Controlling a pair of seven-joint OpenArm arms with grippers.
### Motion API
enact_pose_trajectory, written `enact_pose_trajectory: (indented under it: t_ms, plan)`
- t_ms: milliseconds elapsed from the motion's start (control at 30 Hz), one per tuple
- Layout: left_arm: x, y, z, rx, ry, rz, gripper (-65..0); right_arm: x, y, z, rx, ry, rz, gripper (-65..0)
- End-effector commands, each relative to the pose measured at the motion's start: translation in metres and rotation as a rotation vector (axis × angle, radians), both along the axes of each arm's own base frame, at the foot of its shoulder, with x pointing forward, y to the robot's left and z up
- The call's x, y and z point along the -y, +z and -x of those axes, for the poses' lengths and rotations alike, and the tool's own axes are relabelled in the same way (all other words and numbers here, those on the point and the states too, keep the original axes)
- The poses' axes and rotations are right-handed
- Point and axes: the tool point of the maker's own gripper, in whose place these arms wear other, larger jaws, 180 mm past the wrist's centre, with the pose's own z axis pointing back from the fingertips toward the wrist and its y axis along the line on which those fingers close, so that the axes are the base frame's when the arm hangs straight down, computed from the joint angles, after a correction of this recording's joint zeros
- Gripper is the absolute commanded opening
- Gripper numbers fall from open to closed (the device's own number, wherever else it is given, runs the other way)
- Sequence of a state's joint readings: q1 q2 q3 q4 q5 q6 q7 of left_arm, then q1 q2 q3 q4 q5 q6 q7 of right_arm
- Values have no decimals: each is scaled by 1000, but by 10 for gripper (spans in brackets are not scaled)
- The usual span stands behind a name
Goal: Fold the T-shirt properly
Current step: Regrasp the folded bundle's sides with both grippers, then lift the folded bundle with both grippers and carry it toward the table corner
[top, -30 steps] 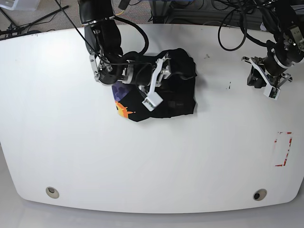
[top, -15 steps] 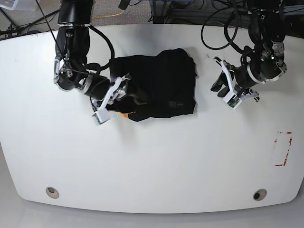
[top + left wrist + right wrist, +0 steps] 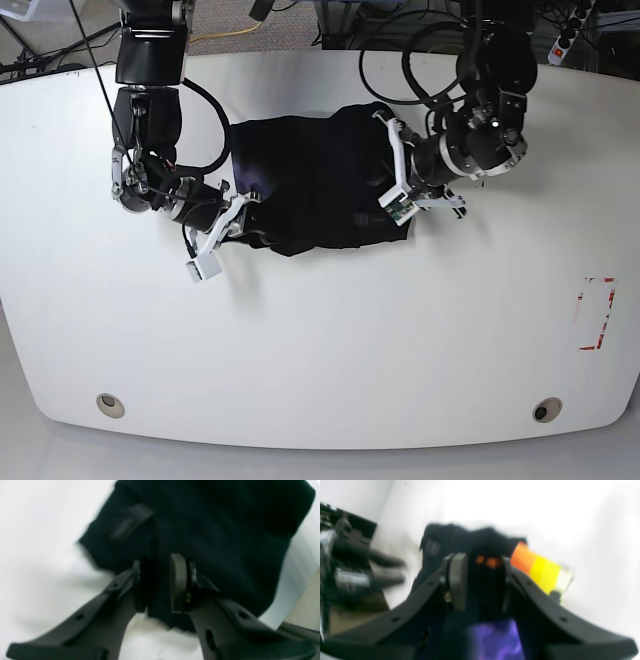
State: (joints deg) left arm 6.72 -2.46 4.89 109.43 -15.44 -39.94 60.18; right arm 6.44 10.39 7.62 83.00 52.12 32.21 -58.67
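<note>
While the T-shirt (image 3: pixel 320 185) lies bunched on the white worktop (image 3: pixel 320 350) nearer the far edge than the near one, roughly midway between the side edges, both pincers sit at its ends. Right pincer (image 3: pixel 240 215), at the shirt's end toward the base view's left, has its jaws narrowed on a black fold next to the orange-yellow print (image 3: pixel 540 571); fabric fills the gap. Left pincer (image 3: pixel 400 190) is at the opposite end, jaws narrow, dark cloth between them in the wrist view; can't tell if it truly grips. Bundle's long axis runs parallel to the far edge, pincer to pincer.
</note>
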Motion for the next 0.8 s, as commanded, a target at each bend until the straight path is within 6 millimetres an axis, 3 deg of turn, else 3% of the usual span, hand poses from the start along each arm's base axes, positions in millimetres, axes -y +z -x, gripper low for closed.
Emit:
enact_pose_trajectory:
  t_ms: [0, 167, 333, 533, 767]
  plan:
    - [7, -7, -2, -1, -4, -24, -511, 2, 5, -18, 45, -23, 2, -477]
    - [-6, -54, -1, -99, 12, -88, -511, 5, -29, -24, 17, -24, 110, -477]
    - [-33, -81, 5, -155, 14, -132, -511, 13, -49, -19, 28, -11, 156, -477]
    - [-57, -69, -13, -94, 24, -177, -511, 21, -62, -20, 45, -5, 235, -479]
    - [-74, -26, -36, 58, 15, -237, -511, 33, -13, -33, 193, 18, 314, -480]
